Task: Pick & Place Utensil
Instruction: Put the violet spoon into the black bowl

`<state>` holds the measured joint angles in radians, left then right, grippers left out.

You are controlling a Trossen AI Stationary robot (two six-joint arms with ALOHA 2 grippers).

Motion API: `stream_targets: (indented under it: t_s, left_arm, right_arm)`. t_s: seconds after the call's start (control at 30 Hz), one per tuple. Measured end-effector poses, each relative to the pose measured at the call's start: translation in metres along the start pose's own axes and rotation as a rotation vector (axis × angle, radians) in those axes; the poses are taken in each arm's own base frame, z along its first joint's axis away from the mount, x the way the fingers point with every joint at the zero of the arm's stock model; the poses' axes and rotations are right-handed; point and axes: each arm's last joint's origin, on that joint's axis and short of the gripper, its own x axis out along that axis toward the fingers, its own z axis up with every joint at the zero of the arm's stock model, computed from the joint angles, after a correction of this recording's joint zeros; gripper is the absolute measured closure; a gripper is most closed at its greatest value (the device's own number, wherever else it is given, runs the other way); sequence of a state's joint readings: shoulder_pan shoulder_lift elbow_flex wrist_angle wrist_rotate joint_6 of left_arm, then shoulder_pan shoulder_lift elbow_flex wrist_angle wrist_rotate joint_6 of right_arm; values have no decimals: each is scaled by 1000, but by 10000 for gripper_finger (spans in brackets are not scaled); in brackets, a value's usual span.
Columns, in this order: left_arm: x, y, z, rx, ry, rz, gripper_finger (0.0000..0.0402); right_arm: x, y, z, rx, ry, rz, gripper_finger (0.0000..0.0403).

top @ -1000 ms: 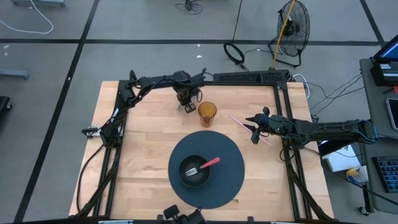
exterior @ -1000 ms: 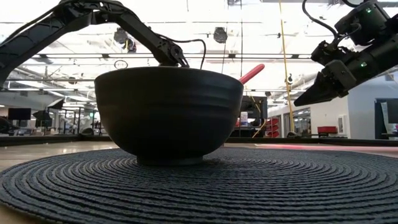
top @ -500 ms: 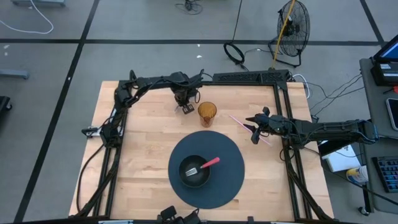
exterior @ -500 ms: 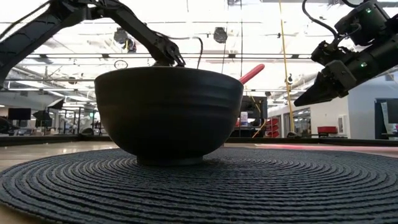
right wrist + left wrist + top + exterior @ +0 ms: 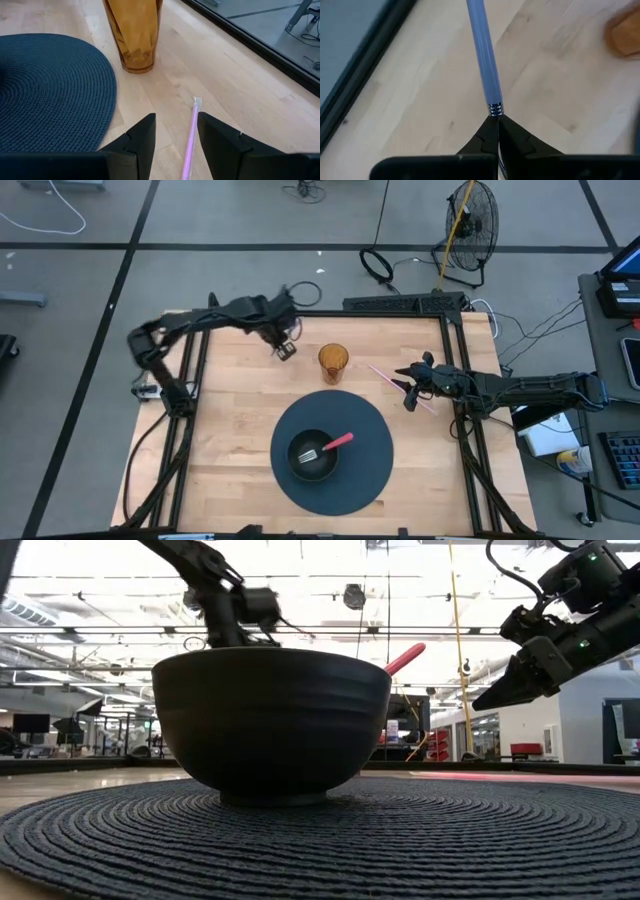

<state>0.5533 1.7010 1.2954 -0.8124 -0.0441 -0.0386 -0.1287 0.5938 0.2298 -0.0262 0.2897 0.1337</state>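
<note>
Left gripper point(image 5: 495, 131) clamped on the metal end of a blue-handled utensil point(image 5: 483, 55), carried above the table's far edge, left of the amber cup point(image 5: 333, 361). Judged step: transport after pickup. The next move probably calls for swinging toward the black bowl point(image 5: 313, 455) on the round mat point(image 5: 365, 435), which sits toward the near edge. The bowl already holds a red-handled fork point(image 5: 325, 447); the cup stands near the path. Right gripper point(image 5: 175, 131) hovers partly open over a pink straw point(image 5: 189, 137) by the right edge.

A grey floor point(image 5: 80, 290) crossed by dark seams is seen around the wooden table point(image 5: 235, 410); a fan point(image 5: 470, 220) is placed at one o'clock.
</note>
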Motion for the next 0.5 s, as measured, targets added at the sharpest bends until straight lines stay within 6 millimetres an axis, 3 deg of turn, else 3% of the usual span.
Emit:
stream_targets:
  t_s: [0.23,0.5]
  left_arm:
    - [-38,-1,-44,-89,-238,-48,399]
    - [-49,-20,-85,-91,-461,-166,397]
  right_arm:
    - [0,0,0,1,-1,-1,259]
    - [0,0,3,11,-34,4,259]
